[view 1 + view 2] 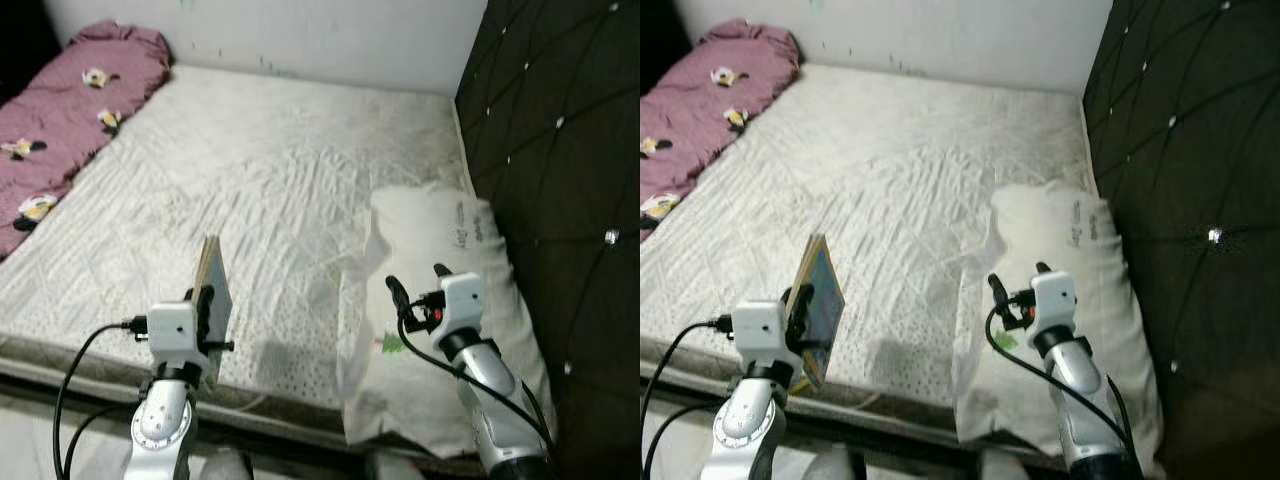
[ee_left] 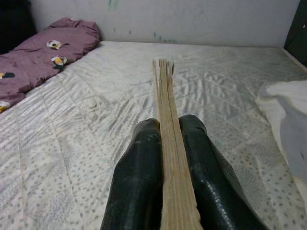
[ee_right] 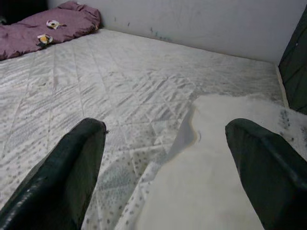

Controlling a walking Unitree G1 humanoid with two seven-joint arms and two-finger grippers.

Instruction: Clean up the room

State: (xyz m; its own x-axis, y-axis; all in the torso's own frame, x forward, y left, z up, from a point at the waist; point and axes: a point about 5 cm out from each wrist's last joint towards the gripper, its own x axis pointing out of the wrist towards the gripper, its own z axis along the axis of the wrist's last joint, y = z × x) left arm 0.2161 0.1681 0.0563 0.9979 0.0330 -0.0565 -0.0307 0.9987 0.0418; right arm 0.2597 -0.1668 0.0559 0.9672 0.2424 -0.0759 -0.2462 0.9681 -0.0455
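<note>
- Left gripper [image 1: 207, 318] clamped on a thin book [image 1: 213, 300] — held upright on edge, page edges facing the wrist camera, both black fingers [image 2: 139, 182] pressed flat against its covers.
- Book is lifted clear of the mattress [image 1: 260, 180], above the bed's near edge; nothing under it but the quilted cover.
- Right gripper [image 1: 415, 288] spread wide, holding nothing — it hovers just over the white pillow [image 1: 450, 250], which lies directly ahead of and beneath its fingers, against the dark tufted headboard [image 1: 560, 150].
- Well beyond the left gripper, along the left side of the bed: a rumpled maroon blanket [image 1: 70, 110] with a flower print, not folded.
- Progress, as a judgement: early to middle. The book is picked up but not yet put away; no shelf or box for it can be made out.
- Left to do, likely: place the book, square the pillow, straighten the blanket.
</note>
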